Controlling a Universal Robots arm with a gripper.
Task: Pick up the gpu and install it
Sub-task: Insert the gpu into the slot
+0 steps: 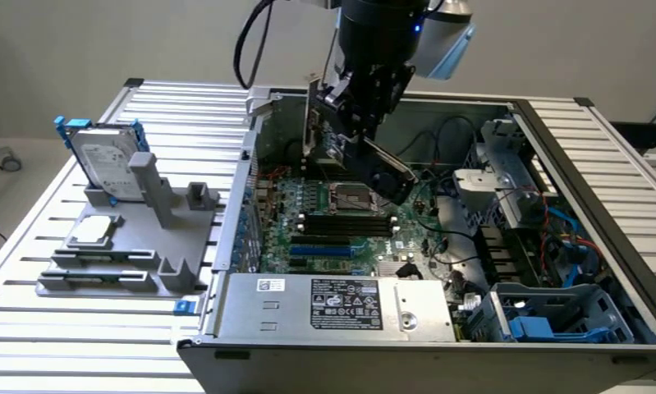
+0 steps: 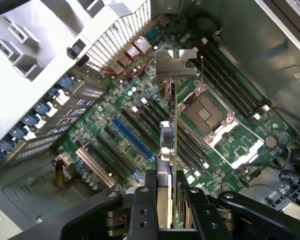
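Inside the open computer case (image 1: 590,164), which lies on its side on the worktop (image 1: 43,328) towards the edge at the exterior view's right, the gripper (image 2: 166,200) is pinching the gpu (image 2: 168,150) around its middle. Its fingers (image 2: 140,210) press on both faces of the card. The card shows edge-on in the wrist view, its silver bracket (image 2: 176,62) at one end. In the exterior view it hangs tilted above the motherboard (image 2: 120,100), apart from it and seated in no slot. Below it run the blue expansion slot (image 2: 132,137) and the black slots beside it, with the bare processor socket (image 2: 205,112) near the card's other side. To do this step well, I judge the card must be turned so its lower edge runs parallel to the chosen slot. The bracket should face the case wall with the slot openings, and the card should go down squarely, kept off the socket and the loose cables. A skewed entry could jam or bend the connector. At the worktop's opposite edge, a grey fixture (image 1: 98,279) holds the hard drive (image 1: 107,164) and a small silver chip (image 1: 95,231).
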